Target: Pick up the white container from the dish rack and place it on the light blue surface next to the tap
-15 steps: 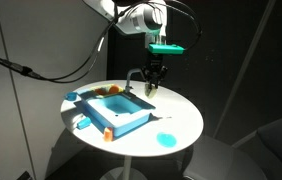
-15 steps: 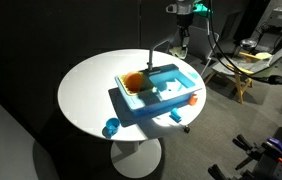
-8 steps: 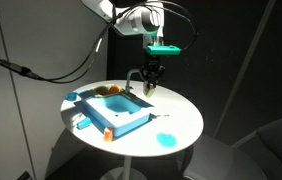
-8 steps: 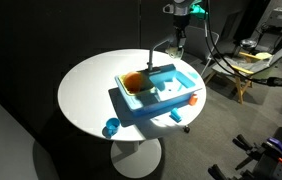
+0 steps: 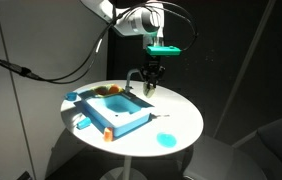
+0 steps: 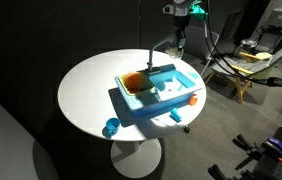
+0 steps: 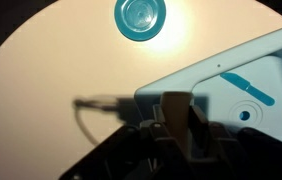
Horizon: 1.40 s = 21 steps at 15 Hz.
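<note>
My gripper (image 5: 150, 84) hangs over the far corner of the light blue surface (image 5: 121, 118), close to the tap (image 5: 131, 78). In the wrist view its dark fingers (image 7: 177, 122) are shut on a small pale object, the white container (image 7: 172, 107), held above the blue unit's corner (image 7: 243, 68). The yellow dish rack (image 6: 131, 82) sits in the unit's end away from the gripper (image 6: 183, 38). It also shows in an exterior view (image 5: 106, 92). The tap (image 6: 152, 52) rises at the unit's (image 6: 171, 105) back edge.
The unit lies on a round white table (image 5: 176, 112) with dark surroundings. A round bright blue disc (image 5: 165, 140) lies near the table edge and also shows in the wrist view (image 7: 139, 17). A small orange block (image 6: 193, 99) sits at the unit's rim.
</note>
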Motion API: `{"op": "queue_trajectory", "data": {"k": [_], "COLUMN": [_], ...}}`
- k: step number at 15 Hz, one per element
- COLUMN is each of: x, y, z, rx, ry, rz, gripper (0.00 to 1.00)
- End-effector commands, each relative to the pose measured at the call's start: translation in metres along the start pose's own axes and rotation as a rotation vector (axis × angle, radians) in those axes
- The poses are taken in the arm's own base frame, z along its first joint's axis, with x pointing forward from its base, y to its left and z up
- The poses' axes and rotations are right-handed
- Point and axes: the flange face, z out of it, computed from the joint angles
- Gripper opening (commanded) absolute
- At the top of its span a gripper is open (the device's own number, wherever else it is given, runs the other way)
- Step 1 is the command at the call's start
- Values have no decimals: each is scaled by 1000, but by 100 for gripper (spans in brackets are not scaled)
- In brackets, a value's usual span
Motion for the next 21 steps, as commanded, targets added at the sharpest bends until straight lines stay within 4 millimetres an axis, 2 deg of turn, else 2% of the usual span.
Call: {"op": "queue_trajectory", "data": {"k": [1, 10, 11, 21], "x": [0, 0, 0, 11], "y": [0, 0, 0, -1], "z": [-1, -1, -1, 11], "rx": [1, 1, 1, -3], "ry": [0, 0, 0, 75], "rz": [0, 0, 0, -28], "gripper": [31, 31, 8, 8]}}
